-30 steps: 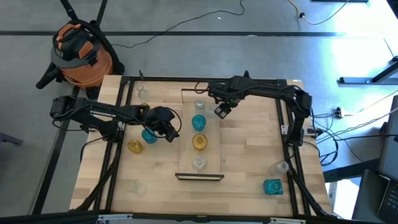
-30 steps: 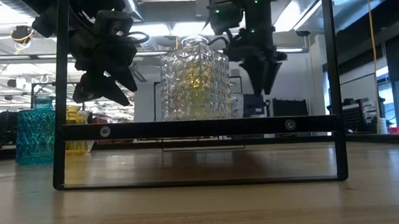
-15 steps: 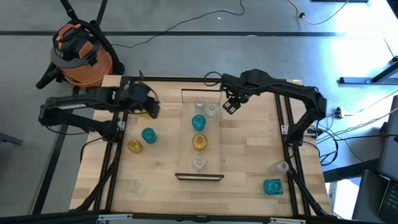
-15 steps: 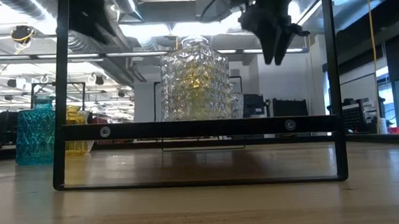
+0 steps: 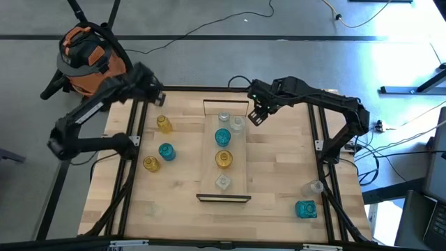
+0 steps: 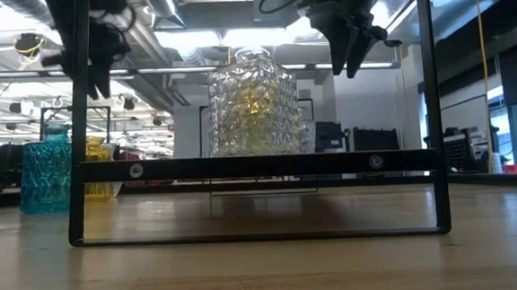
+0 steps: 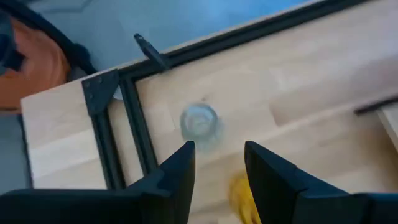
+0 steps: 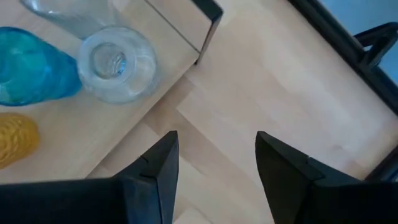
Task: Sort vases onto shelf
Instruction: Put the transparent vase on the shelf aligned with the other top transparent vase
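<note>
High view | shelf: five vases, clear/teal/amber | left gripper, right gripper both parted, empty

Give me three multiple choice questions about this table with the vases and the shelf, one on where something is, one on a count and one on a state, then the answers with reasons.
1. Where is the right gripper?
A. above the shelf's far right corner
B. over the teal vase at the near right
C. off the table

2. How many vases stand on the shelf?
A. two
B. five
C. nine

3. What state is the left gripper in?
A. shut on a vase
B. open and empty
C. shut on nothing

Answers:
1. A: the high view shows it beside the clear vase there.
2. B: three clear, one teal, one amber.
3. B: its wrist view shows a bare gap between the fingers.
</note>
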You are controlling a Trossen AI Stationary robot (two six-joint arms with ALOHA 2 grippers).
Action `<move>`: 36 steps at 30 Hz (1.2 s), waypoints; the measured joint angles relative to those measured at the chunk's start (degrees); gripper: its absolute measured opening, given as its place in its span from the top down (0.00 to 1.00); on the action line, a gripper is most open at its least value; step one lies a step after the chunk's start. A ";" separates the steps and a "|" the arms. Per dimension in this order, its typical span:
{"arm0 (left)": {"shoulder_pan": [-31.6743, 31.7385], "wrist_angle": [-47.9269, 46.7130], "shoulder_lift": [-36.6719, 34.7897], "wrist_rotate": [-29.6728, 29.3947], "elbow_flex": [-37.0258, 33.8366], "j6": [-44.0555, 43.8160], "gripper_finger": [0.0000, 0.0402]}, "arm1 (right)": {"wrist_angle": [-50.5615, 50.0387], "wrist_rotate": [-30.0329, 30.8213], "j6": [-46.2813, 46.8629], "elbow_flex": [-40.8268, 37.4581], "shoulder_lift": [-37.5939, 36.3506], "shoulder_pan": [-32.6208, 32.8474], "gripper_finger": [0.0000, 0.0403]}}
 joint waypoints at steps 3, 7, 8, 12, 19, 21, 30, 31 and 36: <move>5.62 2.21 4.82 3.99 0.43 2.17 0.67 | 0.03 -1.34 0.01 0.00 0.00 0.00 0.57; 5.99 3.16 11.33 6.16 1.57 3.07 0.67 | -0.22 -2.79 0.63 0.00 0.00 0.79 0.57; 5.86 2.93 12.38 5.99 1.57 3.06 0.67 | -0.19 -2.54 0.89 0.00 0.00 1.18 0.57; 5.74 2.25 16.04 5.33 2.00 3.23 0.67 | -0.24 -2.36 1.46 0.00 0.00 3.00 0.57; 5.79 2.48 20.04 2.53 1.90 4.56 0.67 | -0.24 0.07 1.49 0.00 0.00 5.05 0.57; 5.70 2.31 20.96 3.75 1.95 4.64 0.67 | -0.23 0.05 1.78 0.00 0.00 5.00 0.57; 5.73 2.05 26.67 7.26 1.90 5.48 0.67 | -0.20 0.16 2.14 0.00 0.00 4.83 0.57; 5.74 2.02 27.22 7.20 1.91 5.99 0.67 | -0.19 0.16 2.14 0.00 0.00 4.83 0.57; 5.77 0.17 28.38 10.23 2.01 9.09 0.74 | -0.20 0.15 2.96 0.00 0.00 4.83 0.57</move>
